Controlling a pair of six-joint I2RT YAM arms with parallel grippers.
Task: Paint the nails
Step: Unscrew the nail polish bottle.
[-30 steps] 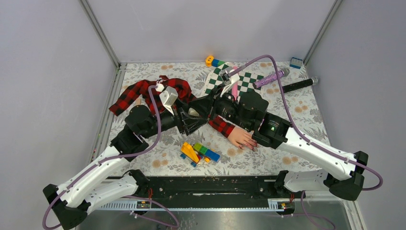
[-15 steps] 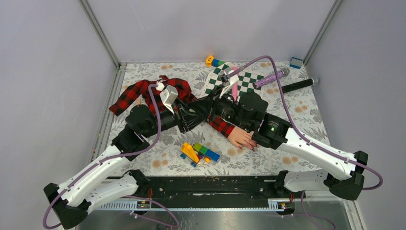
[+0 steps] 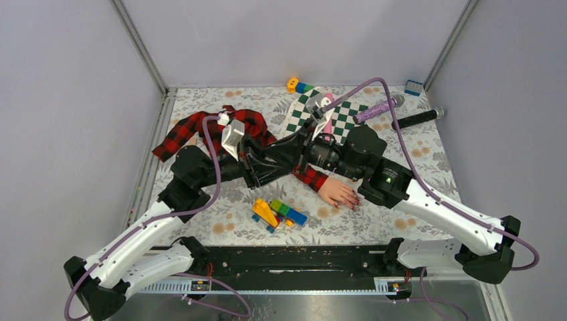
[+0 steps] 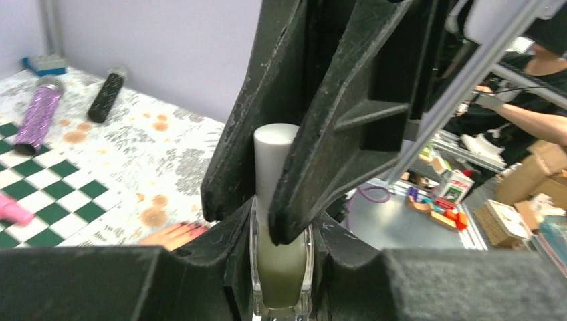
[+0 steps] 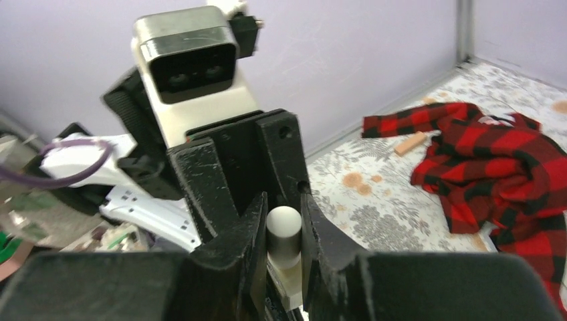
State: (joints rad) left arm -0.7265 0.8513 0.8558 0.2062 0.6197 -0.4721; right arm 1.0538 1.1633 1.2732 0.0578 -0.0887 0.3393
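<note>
Between the tips of the two claws, above the plaid sleeve (image 3: 309, 175), a small nail polish bottle (image 4: 281, 277) is gripped from both ends. The left gripper (image 4: 281, 251) is closed tight on the glass body, which holds a pale greenish liquid. The right gripper (image 5: 284, 231) is pinched shut on the white cap (image 4: 273, 157), and the cap end is turned toward it. Just on the near side of the right gripper lies the mannequin hand (image 3: 336, 192), palm down, its long axis running from the sleeve toward the near right. The nails (image 3: 352, 202), dark red, tip the fingers at that end and point away from both claws.
</note>
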